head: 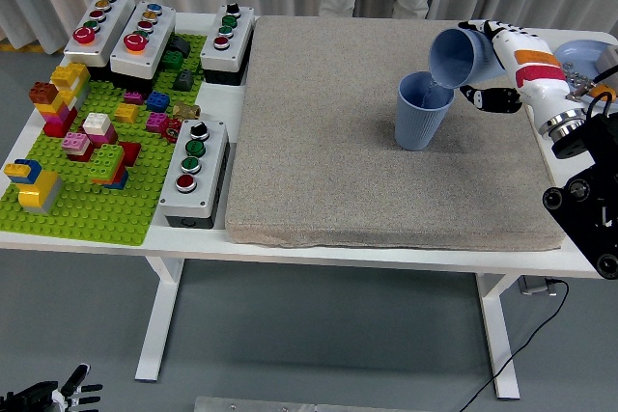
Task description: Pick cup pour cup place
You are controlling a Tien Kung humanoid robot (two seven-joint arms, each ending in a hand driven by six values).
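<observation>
Your table (pixel 241 250) carries a grey mat (pixel 338 142) that spreads out to the left of and below the right hand (pixel 502 69). Everything for this task sits on the mat's upper right part.

Further left of the hand, well apart from it, lie the green brick plate (pixel 87 205) and the button boxes (pixel 193 171). They have no part in this step. Just right of the hand, at the table's far right corner, sits a pale dish (pixel 579 50) with small items in it; what they are is too small to tell.

The standing cup (pixel 422 111) is upright on the mat, just below and left of the hand.

The tilted cup (pixel 459 57) is clasped in the right hand's fingers, lifted off the mat and tipped over. Its mouth faces down-left, over the rim of the standing cup. Whether the two rims touch cannot be told. A thin clear stream runs from it into the standing cup.

Judgement on progress: you have the pick done, and the pour is in hand, near its full tilt. Left to do: bring the tilted cup upright, set it on the mat, release it.

The left hand (pixel 58 396) hangs low beneath the table at the lower left, idle.
</observation>
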